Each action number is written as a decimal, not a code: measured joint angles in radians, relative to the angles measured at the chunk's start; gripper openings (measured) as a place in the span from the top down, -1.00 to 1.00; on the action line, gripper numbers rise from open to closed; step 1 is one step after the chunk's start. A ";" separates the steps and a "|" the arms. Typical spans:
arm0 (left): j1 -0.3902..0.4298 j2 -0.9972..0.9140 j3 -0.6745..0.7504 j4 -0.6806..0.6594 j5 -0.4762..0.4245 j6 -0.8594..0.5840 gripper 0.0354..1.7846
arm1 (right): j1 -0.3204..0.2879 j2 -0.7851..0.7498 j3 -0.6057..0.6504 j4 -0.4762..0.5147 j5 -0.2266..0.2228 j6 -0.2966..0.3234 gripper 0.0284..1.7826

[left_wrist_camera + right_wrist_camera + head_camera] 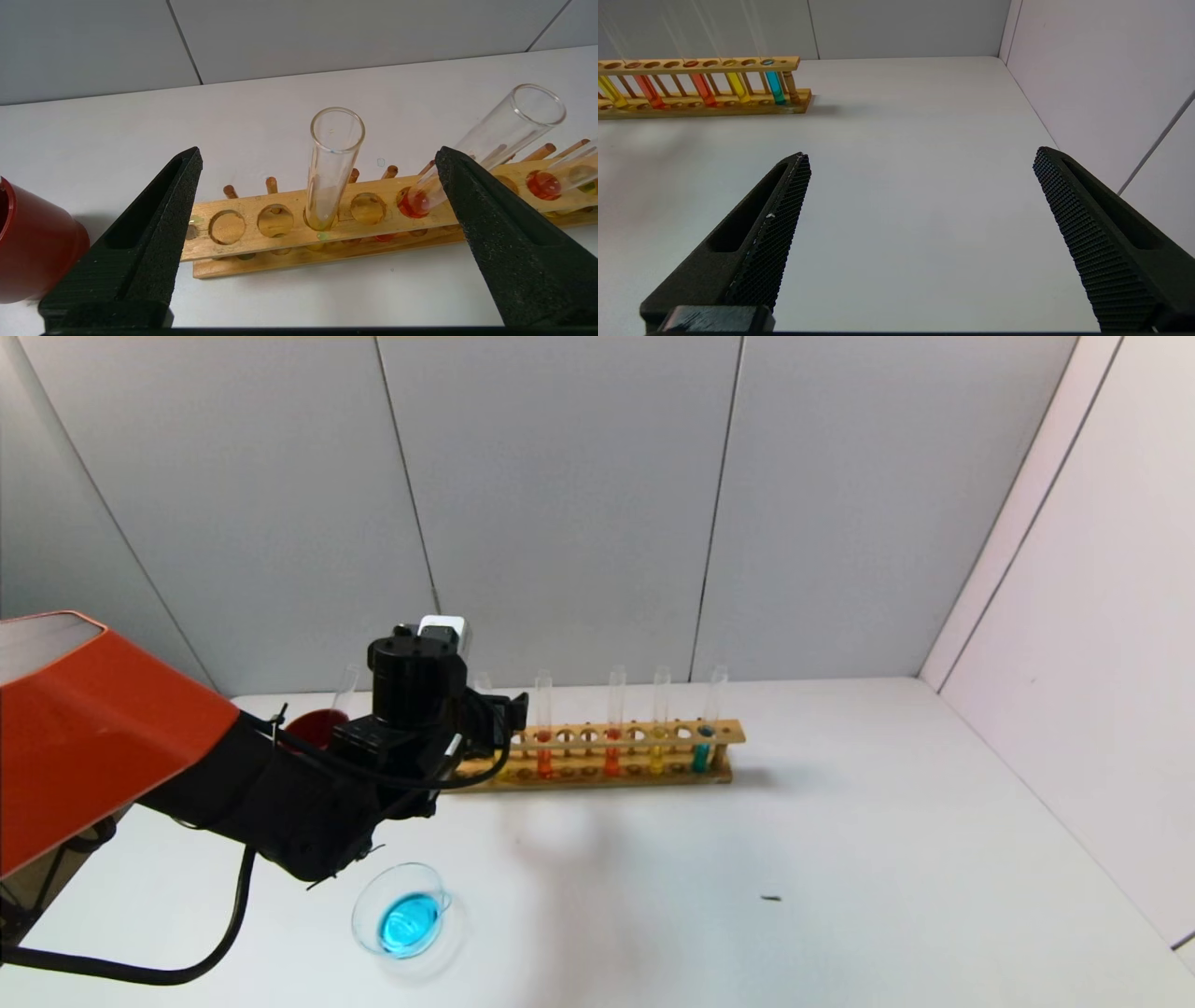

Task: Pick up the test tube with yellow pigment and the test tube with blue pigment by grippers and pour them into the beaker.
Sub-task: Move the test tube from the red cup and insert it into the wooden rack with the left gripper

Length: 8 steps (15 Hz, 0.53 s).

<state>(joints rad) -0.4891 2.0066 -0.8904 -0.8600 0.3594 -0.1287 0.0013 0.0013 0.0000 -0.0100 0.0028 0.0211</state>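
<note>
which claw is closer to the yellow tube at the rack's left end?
Left. The left claw is open right in front of that yellow test tube in the rack. The right claw is open over bare table, well off from the rack.

The beaker (403,921), low, wide and clear, stood upright on the table, well in front of the rack's left end, with bright blue liquid pooled in its bottom. The blue tube (704,739) stood upright in the rack's rightmost filled hole, teal liquid low in it. The yellow tube (658,737) stood upright in the rack just left of the blue one.
</note>
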 joint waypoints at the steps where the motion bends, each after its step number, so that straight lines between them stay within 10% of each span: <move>1: 0.004 0.009 -0.012 0.004 0.000 0.002 -0.96 | 0.000 0.000 0.000 0.000 0.000 0.000 -0.96; 8: 0.040 0.052 -0.054 0.004 -0.003 0.008 -0.96 | 0.000 0.000 0.000 0.000 0.000 0.000 -0.96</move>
<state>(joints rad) -0.4487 2.0585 -0.9443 -0.8562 0.3568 -0.1211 0.0009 0.0013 0.0000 -0.0104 0.0028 0.0215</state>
